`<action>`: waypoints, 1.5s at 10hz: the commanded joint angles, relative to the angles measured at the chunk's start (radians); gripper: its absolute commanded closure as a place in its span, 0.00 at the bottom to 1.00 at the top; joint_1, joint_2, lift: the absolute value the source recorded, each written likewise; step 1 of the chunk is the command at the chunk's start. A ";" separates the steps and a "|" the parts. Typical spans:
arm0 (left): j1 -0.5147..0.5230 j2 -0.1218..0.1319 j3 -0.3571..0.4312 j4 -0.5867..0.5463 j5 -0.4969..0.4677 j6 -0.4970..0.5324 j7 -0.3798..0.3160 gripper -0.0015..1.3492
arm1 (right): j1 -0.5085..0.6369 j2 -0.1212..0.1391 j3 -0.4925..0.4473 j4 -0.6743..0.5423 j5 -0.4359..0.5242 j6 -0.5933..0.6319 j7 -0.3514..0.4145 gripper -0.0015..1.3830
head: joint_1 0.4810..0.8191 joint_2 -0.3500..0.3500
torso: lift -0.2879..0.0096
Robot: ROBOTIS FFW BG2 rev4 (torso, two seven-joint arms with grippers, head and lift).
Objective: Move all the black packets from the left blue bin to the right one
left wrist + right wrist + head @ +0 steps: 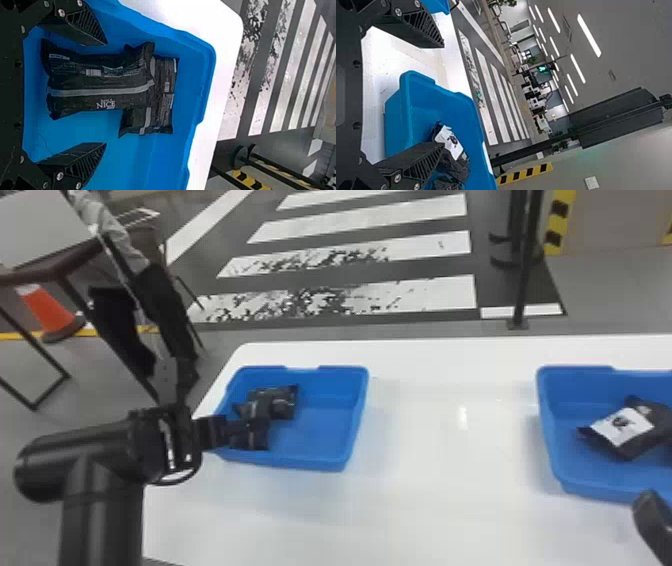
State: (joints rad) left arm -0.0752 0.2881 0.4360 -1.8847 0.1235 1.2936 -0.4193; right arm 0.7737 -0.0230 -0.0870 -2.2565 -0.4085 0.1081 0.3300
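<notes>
One black packet [93, 81] partly hides another [163, 95] in the left blue bin [355, 417].

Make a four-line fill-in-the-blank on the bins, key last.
1. In the left bin, one black packet lies partly on ____ of another.
2. The table is coloured ____.
3. The white-labelled packet lies in the ____ bin (left/right).
4. The left gripper is ____ (open/shut).

Key: top; white; right; open
</notes>
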 commanded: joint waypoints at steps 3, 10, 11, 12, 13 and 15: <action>-0.109 0.016 -0.069 0.153 -0.044 0.037 0.016 0.37 | -0.008 -0.002 -0.003 0.012 -0.016 0.017 0.009 0.11 | 0.63 0.95 | 0.35; -0.006 0.017 -0.093 -0.117 -0.016 0.046 -0.003 0.89 | -0.013 -0.002 -0.007 0.012 -0.028 0.032 0.017 0.11 | 0.63 0.92 | 0.35; 0.029 0.013 -0.093 -0.200 0.010 0.042 -0.006 0.89 | -0.020 -0.002 -0.005 0.010 -0.030 0.034 0.020 0.11 | 0.63 0.91 | 0.35; 0.083 0.006 -0.095 -0.281 0.080 0.005 -0.006 0.89 | -0.025 -0.002 -0.005 0.005 -0.032 0.034 0.027 0.11 | 0.63 0.88 | 0.35; 0.132 -0.007 -0.105 -0.350 0.136 -0.025 -0.007 0.89 | -0.025 -0.002 -0.005 -0.008 -0.034 0.034 0.034 0.11 | 0.63 0.85 | 0.35; 0.215 -0.024 -0.133 -0.426 0.265 -0.096 -0.021 0.89 | -0.042 -0.005 0.011 -0.008 -0.066 0.034 0.057 0.11 | 0.63 0.76 | 0.35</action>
State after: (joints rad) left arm 0.1138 0.2681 0.3145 -2.2808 0.3571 1.2141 -0.4410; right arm 0.7366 -0.0261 -0.0787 -2.2636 -0.4665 0.1424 0.3850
